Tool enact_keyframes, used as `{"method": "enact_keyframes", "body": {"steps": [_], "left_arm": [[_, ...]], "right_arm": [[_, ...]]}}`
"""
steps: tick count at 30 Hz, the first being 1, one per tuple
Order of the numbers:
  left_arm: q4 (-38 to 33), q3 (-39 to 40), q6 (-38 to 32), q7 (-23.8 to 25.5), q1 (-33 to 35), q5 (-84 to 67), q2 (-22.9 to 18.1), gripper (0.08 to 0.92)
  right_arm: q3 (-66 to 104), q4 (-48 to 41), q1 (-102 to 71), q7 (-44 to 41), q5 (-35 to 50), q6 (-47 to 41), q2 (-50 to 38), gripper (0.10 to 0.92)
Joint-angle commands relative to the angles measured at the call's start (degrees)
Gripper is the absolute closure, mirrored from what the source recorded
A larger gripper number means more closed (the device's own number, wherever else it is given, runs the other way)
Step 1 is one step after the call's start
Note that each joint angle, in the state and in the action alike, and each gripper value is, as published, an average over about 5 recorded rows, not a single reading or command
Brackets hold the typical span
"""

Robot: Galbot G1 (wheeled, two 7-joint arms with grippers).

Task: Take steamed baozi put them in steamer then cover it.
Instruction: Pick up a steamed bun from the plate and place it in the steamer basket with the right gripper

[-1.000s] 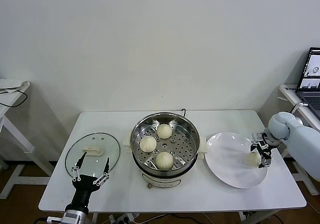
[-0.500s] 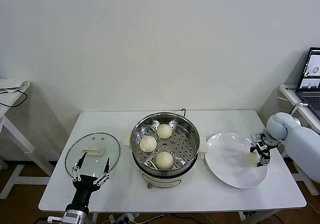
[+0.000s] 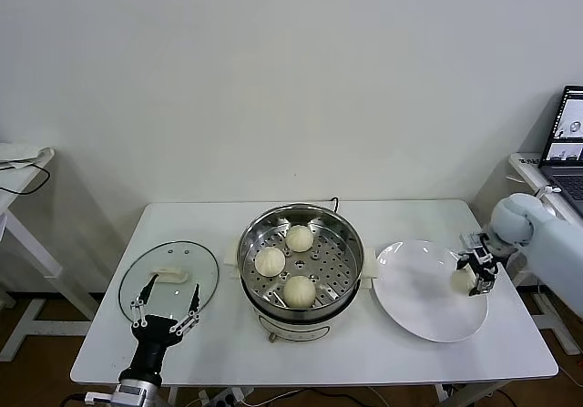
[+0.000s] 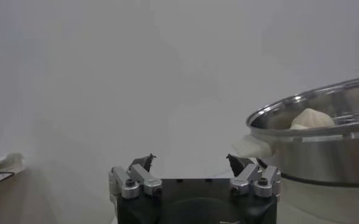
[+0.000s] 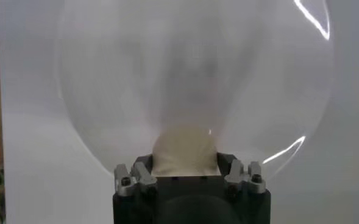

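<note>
So your right gripper (image 3: 475, 276) is over at the right side of the white plate (image 3: 414, 302), and its fingers (image 5: 144, 172) are still wide apart around the fourth steamed baozi (image 5: 184, 150). From the right wrist camera you can see the bun wedged snug between both finger pads, touching each side. You can't tell from these shots whether the bun is resting on the plate or just off it.

Your left gripper (image 3: 165, 309) is parked at the near left of the table (image 3: 364, 352), fingers spread wide with nothing between them. It sits just beside the near edge of the cover (image 3: 168, 278), which lies flat on the table to the left of the steamer (image 3: 300, 263) with its white handle up.

Steamer is dead centre on the table, uncovered, and three baozi are already on the perforated tray: one far (image 3: 299, 238), one left (image 3: 270, 261), one near (image 3: 299, 290). They're spaced apart, not touching each other. The left wrist camera catches the steamer's shiny rim (image 4: 313, 115) with one bun poking above it.
</note>
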Motion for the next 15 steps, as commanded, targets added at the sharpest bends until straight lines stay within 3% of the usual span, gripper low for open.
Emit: {"method": "enact_keyframes", "body": {"steps": [1,15], "left_arm": [[-0.9,-0.72,0.13,0.05,-0.2,-0.74,0.35,0.177],[-1.53,-0.54,-0.64,0.33,-0.18,-1.3,0.86,0.177]], "right_arm": [[-21.08,17.2,22.17,1.27,20.77,-12.4,-7.34,0.338],[-47.25,36.89,53.45,10.8,47.32,-31.1,-2.83,0.347]]}}
